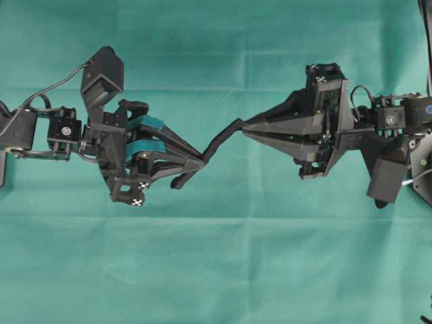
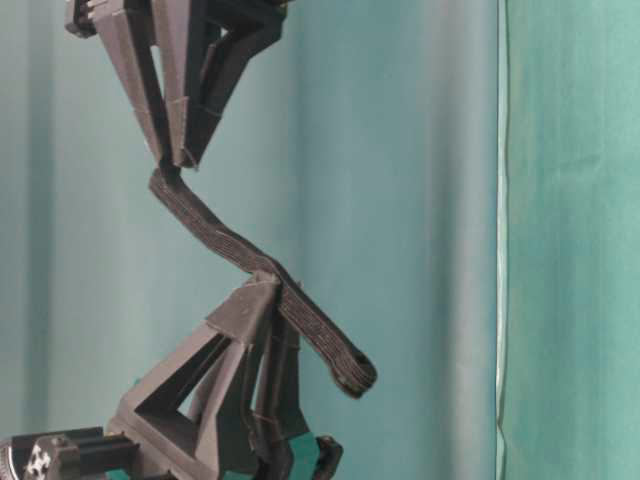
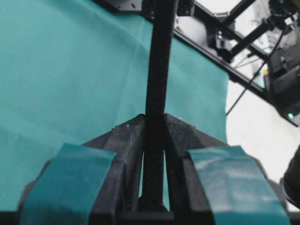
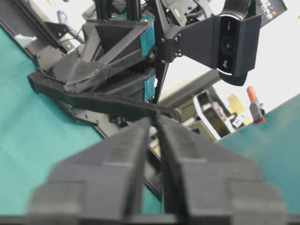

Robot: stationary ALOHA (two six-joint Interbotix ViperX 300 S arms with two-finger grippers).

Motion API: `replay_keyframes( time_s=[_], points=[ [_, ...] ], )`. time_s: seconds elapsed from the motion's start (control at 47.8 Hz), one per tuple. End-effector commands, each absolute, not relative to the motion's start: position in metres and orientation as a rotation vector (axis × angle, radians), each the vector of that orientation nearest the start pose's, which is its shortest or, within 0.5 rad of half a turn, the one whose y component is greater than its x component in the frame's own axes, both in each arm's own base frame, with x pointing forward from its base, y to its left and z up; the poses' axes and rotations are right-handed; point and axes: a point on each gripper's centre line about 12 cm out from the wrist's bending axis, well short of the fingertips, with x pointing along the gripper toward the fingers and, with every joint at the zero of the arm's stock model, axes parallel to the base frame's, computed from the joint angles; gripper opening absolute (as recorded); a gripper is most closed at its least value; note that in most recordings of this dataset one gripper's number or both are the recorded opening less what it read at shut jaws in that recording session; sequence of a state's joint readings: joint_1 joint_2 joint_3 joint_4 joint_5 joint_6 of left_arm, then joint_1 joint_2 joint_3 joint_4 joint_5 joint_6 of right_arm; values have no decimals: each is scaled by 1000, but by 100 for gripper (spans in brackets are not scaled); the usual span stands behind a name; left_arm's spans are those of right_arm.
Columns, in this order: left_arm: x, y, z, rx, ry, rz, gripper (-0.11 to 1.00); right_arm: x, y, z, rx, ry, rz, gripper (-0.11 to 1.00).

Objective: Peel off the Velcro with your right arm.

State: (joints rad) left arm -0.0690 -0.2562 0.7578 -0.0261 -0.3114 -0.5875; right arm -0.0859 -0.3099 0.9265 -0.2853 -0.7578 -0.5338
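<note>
The Velcro (image 1: 217, 142) is a thin black strip stretched in the air between both grippers. My left gripper (image 1: 201, 160), with teal-taped fingers, is shut on the strip partway along it. The strip's rounded end (image 1: 179, 182) hangs free past the fingertips. My right gripper (image 1: 247, 127), plain black, is shut on the strip's other end. In the table-level view the right gripper (image 2: 176, 160) is above and the left gripper (image 2: 266, 288) below, with the Velcro (image 2: 225, 245) curving between them. The left wrist view shows the Velcro (image 3: 157, 70) pinched in the left gripper (image 3: 153, 119). The right wrist view shows the Velcro (image 4: 103, 101) at the right gripper (image 4: 153, 119).
A teal cloth (image 1: 216, 270) covers the table under both arms. A teal curtain (image 2: 420, 200) hangs behind. Black frame rails (image 3: 211, 51) and lab clutter stand beyond the table's edge.
</note>
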Motion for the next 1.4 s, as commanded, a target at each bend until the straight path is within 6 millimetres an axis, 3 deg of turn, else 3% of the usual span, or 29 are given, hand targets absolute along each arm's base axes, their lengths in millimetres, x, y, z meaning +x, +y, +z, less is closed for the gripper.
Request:
replay_keyframes(
  time_s=[0.0, 0.586, 1.381],
  points=[
    [361, -21, 273, -606, 175, -1, 11, 327, -4, 278, -755, -181, 54, -8],
    [362, -21, 271, -609, 180, 1, 11, 326, -3, 274, -749, -167, 62, -9],
    [362, -21, 272, -610, 171, -1, 11, 335, 15, 256, -729, -133, 132, -9]
  ],
)
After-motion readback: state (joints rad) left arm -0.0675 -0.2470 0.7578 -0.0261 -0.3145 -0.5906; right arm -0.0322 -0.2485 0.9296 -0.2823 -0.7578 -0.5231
